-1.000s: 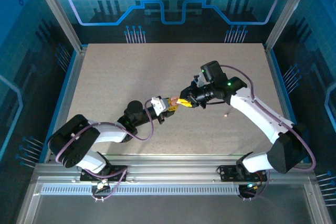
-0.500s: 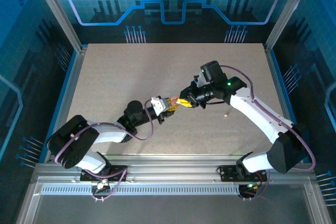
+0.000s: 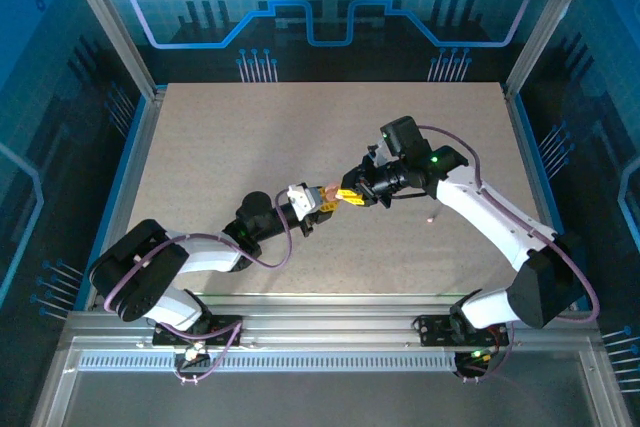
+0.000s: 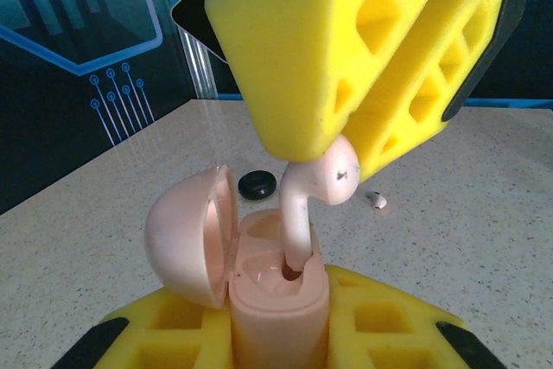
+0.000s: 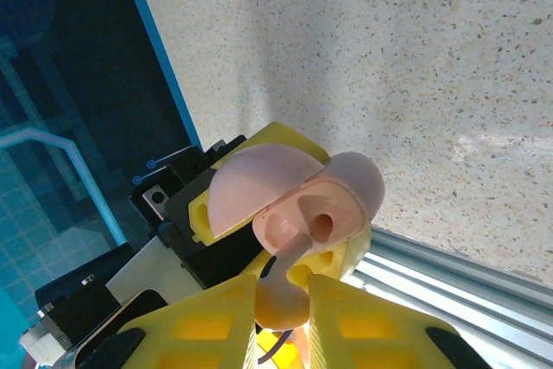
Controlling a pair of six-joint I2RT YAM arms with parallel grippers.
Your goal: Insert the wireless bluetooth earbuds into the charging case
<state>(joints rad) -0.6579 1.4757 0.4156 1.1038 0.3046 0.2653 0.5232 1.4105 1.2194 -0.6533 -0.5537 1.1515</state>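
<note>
right gripper (image 4: 344, 151) clamped on the earbud (image 4: 300, 213) by its head, stem tip just inside a socket of the charging case (image 4: 278, 295). left gripper (image 4: 276, 334) pinches the case body from below, mid-table, lid (image 4: 186, 231) swung open.

judgement: line the stem up with the socket, lower slowly, release only once the head seats. the left grip should not yield.

unclear: depth of the stem, as the socket floor is hidden by the rim. small pale item (image 4: 376, 200) on the table (image 4: 484, 213) may be the other earbud. dark disc (image 4: 257, 184) not identified.
</note>
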